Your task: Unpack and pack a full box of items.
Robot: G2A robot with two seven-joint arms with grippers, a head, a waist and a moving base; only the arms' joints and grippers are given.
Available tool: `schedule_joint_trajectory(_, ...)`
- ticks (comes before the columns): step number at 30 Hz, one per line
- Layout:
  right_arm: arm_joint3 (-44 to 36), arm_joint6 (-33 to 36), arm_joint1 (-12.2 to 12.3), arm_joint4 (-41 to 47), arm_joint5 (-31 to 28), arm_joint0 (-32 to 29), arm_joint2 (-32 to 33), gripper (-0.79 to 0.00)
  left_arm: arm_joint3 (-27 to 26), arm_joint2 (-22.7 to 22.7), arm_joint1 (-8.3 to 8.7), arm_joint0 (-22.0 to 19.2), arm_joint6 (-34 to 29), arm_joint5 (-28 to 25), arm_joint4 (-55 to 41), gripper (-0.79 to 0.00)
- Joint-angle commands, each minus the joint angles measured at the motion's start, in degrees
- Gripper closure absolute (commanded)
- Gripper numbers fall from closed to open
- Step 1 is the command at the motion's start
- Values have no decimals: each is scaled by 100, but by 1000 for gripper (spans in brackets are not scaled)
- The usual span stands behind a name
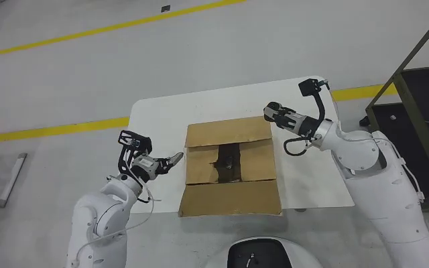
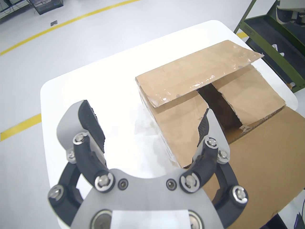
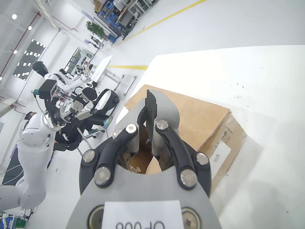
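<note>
A brown cardboard box stands in the middle of the white table. Its far flap is tilted up and its near flap lies flat toward me. Two inner flaps leave a dark gap; what lies inside is too dark to tell. My left gripper hovers open just off the box's left side, seen close as the left gripper beside the box. My right gripper is shut and holds nothing at the far right corner; the right gripper sits above the box.
A green metal shelf stands off the table's right side, close to my right arm. Bare table lies to the left of the box and along the far edge. Yellow lines cross the floor beyond.
</note>
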Motion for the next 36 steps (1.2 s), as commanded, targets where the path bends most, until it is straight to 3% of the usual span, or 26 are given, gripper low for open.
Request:
schedule_joint_trajectory(1, 0, 0, 0, 0, -1, 0, -1, 0, 5, 8, -2, -13, -7, 16, 1, -785)
schedule_joint_trajectory(10, 0, 0, 0, 0, -1, 0, -1, 0, -33, 24, 0, -1, 53, -23, -6, -785)
schedule_joint_trajectory(13, 0, 0, 0, 0, -1, 0, -1, 0, -211, -90, 44, 137, 351, -484, 189, -785)
schedule_joint_trajectory(17, 0, 0, 0, 0, -1, 0, -1, 0, -439, -521, 124, 620, 747, -1241, 516, -785)
schedule_joint_trajectory(24, 0, 0, 0, 0, -1, 0, -1, 0, -551, -1256, 214, 1707, 1645, -1961, 1627, -785)
schedule_joint_trajectory(29, 0, 0, 0, 0, -1, 0, -1, 0, -357, -1297, 218, 2253, 2095, -1895, 1995, -785)
schedule_joint_trajectory(36, 0, 0, 0, 0, -1, 0, -1, 0, -292, -1040, 215, 2449, 2241, -1648, 2090, -785)
